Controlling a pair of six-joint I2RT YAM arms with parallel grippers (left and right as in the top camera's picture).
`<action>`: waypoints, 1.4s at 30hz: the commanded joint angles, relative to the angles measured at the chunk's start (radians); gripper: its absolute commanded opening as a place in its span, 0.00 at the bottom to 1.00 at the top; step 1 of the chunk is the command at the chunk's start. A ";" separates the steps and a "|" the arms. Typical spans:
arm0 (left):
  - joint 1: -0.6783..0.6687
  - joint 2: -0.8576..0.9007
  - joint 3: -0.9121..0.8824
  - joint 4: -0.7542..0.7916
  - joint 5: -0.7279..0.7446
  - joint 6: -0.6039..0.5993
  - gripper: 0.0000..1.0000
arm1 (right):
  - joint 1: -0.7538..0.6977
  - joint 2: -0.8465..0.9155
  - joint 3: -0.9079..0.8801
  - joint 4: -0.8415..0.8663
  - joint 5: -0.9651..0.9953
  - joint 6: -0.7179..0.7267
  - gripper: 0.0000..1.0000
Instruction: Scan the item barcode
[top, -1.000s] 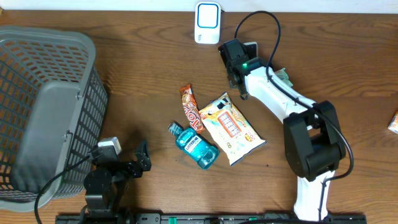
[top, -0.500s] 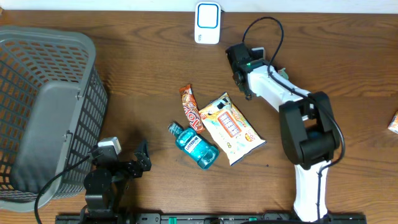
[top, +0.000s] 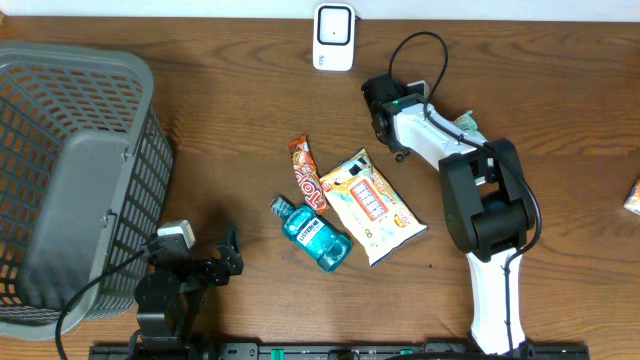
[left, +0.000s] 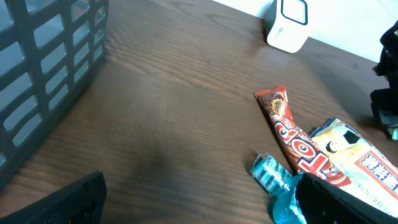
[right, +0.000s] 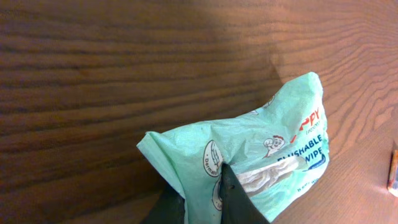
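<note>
The item is a pale green pack of flushable wipes (right: 261, 155). My right gripper (right: 202, 186) is shut on its crumpled edge, with one dark finger on each side and wood grain behind it. In the overhead view only a green corner of the pack (top: 466, 122) shows beside the right arm's wrist (top: 385, 100); the fingers are hidden there. The white scanner (top: 333, 37) stands at the table's back edge, up and left of that wrist. My left gripper (left: 199, 208) is open and empty at the front left (top: 225, 262).
A teal mouthwash bottle (top: 312, 233), a red candy bar (top: 308, 173) and a yellow snack bag (top: 372, 203) lie mid-table. A grey basket (top: 70, 170) fills the left side. A small packet (top: 632, 195) sits at the right edge.
My right gripper has gone from open to shut on the wipes pack, and its wrist has moved down toward the table. The left arm has not moved.
</note>
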 joint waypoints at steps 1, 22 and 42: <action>-0.002 0.001 -0.014 -0.016 0.012 0.013 0.98 | -0.014 0.045 -0.037 -0.048 -0.253 -0.013 0.01; -0.002 0.001 -0.014 -0.016 0.012 0.013 0.98 | -0.116 -0.405 -0.027 -0.210 -1.672 -0.348 0.01; -0.002 0.001 -0.014 -0.016 0.012 0.013 0.98 | -0.117 -0.404 -0.047 -0.266 -2.029 -0.545 0.01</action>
